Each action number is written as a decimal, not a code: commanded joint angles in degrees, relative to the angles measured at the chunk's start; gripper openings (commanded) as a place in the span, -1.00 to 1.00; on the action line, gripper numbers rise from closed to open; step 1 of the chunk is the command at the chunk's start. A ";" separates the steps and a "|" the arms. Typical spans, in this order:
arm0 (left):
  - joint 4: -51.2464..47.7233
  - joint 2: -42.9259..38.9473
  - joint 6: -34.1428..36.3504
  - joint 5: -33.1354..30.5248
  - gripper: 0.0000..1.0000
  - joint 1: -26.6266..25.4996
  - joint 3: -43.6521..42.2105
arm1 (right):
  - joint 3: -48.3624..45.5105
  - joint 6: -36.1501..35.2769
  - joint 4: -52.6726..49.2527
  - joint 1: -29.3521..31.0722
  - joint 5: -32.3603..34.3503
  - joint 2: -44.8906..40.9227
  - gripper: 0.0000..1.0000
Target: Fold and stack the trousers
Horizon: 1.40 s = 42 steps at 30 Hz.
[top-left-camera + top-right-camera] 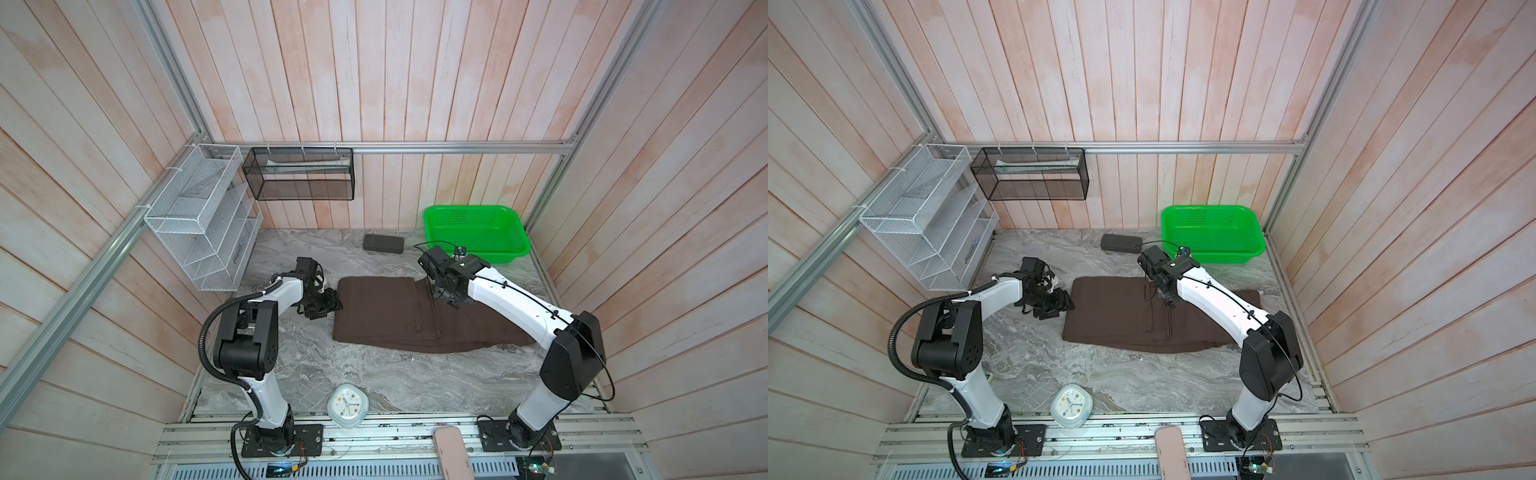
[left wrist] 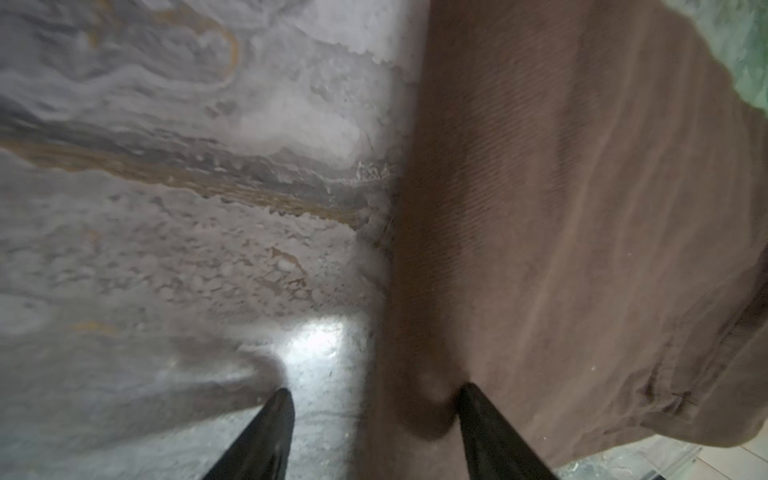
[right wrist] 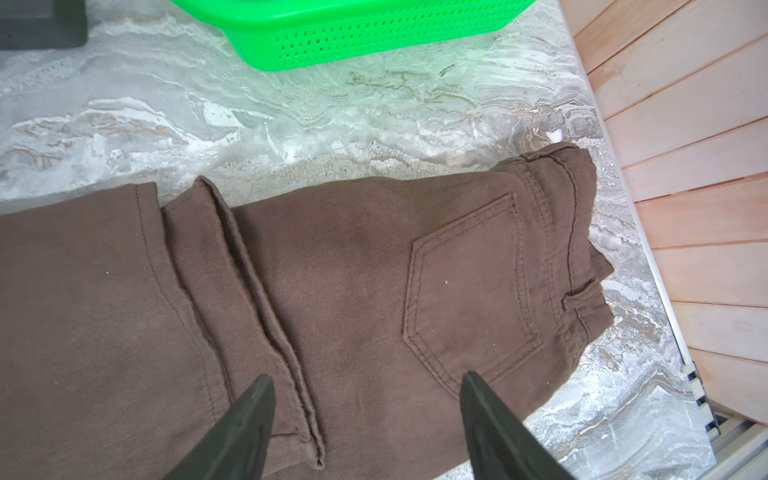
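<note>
Workspace seen from above and from both wrists. The trousers, dark brown and folded into a broad slab, lay flat in the middle of the marble-patterned table, between the two arms in both top views. Their folded edge lay towards the left arm and their waistband towards the right. The hems of the legs lay doubled back across the seat, beside a back pocket. The left gripper stood at the folded edge with its jaws apart and holding nothing. One finger lay over the cloth, which dimpled at its tip, and the other over bare table. The right gripper was poised over the seat of the trousers, jaws likewise spread and empty, the hems and the pocket flanking the gap between them. Its tips did not touch the cloth. A green basket stood at the far right corner of the table, apart from the trousers. A small dark grey case lay just left of it. A white clock rested at the near edge.
</note>
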 commanded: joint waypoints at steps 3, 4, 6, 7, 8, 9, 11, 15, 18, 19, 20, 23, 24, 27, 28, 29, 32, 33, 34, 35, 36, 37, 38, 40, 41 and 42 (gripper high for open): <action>2.97 3.62 0.96 8.13 0.18 0.41 0.65 | -2.88 -0.17 0.59 -1.90 -1.32 -3.72 0.43; 3.35 3.91 0.91 9.39 0.14 0.40 0.47 | -3.50 -0.41 0.92 -2.44 -1.48 -4.56 0.42; 3.58 4.27 0.79 11.18 0.01 0.28 0.36 | -4.77 -0.91 1.70 -3.96 -2.37 -6.33 0.42; 3.67 4.35 0.84 12.24 -0.04 0.07 0.27 | -5.54 -1.13 2.22 -4.81 -2.66 -7.28 0.42; 3.66 4.35 0.78 12.88 -0.06 -0.17 0.27 | -6.39 -1.41 2.86 -5.47 -2.83 -8.19 0.42; 3.60 4.52 0.85 13.67 -0.09 -0.50 0.31 | -7.31 -1.73 3.63 -6.42 -3.09 -9.22 0.42; 3.09 4.56 1.04 14.28 -0.26 -1.04 0.53 | -9.32 -2.17 5.19 -8.22 -3.79 -11.13 0.41; 2.23 1.75 0.74 13.63 -0.87 -1.40 0.77 | -13.43 -3.54 8.41 -12.35 -6.03 -15.04 0.41; 0.69 -3.54 0.31 11.50 -1.00 -1.12 1.94 | -15.91 -4.77 10.71 -16.25 -9.61 -17.74 0.41; -0.47 -5.36 0.39 10.61 -1.00 -0.92 2.79 | -16.83 -5.17 11.49 -17.73 -11.01 -18.68 0.41; -1.83 -6.88 0.57 9.40 -1.00 -0.53 3.86 | -17.57 -5.47 12.20 -19.12 -12.22 -19.44 0.41; -7.04 -10.83 1.76 4.21 -1.00 1.02 7.48 | -19.86 -6.50 14.73 -22.99 -15.34 -21.99 0.41; -8.95 -11.86 2.40 2.57 -1.00 1.80 8.71 | -20.39 -6.76 15.43 -24.25 -16.24 -22.68 0.41; -15.14 -13.07 4.76 -4.49 -1.00 3.94 12.10 | -21.55 -7.44 17.03 -27.17 -18.40 -24.13 0.42; -16.75 -13.20 5.52 -6.18 -1.00 4.99 12.69 | -21.87 -7.70 17.62 -27.98 -19.23 -24.43 0.42; -17.93 -13.28 6.07 -7.50 -1.00 5.76 13.07 | -22.25 -7.82 17.96 -28.59 -19.70 -24.62 0.41; -20.30 -13.95 7.63 -11.71 -1.00 8.37 13.23 | -23.11 -7.98 19.13 -30.03 -20.83 -24.75 0.41; -20.75 -14.36 8.03 -12.82 -1.00 9.32 13.18 | -23.44 -7.95 19.54 -30.38 -21.16 -24.73 0.42; -20.93 -14.80 8.07 -14.14 -1.00 10.27 13.10 | -23.95 -7.91 19.97 -30.59 -21.64 -24.63 0.42; -21.10 -15.24 8.10 -15.62 -1.00 10.92 13.01 | -24.36 -7.83 20.45 -30.78 -21.99 -24.47 0.42; -21.49 -15.55 8.15 -17.74 -1.00 11.53 13.21 | -24.79 -7.77 20.97 -30.96 -22.30 -24.23 0.42; -22.11 -15.67 8.16 -19.76 -1.00 11.93 13.69 | -25.23 -7.67 21.22 -30.97 -22.59 -23.91 0.42; -22.55 -15.71 8.24 -20.60 -1.00 12.17 14.24 | -25.59 -7.56 21.51 -31.04 -22.80 -23.64 0.42; -23.30 -15.93 8.34 -19.78 -1.00 12.29 16.01 | -26.30 -7.55 22.37 -31.06 -23.52 -23.03 0.42; -23.68 -16.06 8.18 -18.72 -1.00 12.24 16.97 | -26.65 -7.72 22.75 -31.06 -23.74 -22.74 0.42; -24.22 -16.11 8.03 -17.73 -1.00 11.99 18.20 | -26.89 -7.97 23.29 -31.06 -24.05 -22.30 0.42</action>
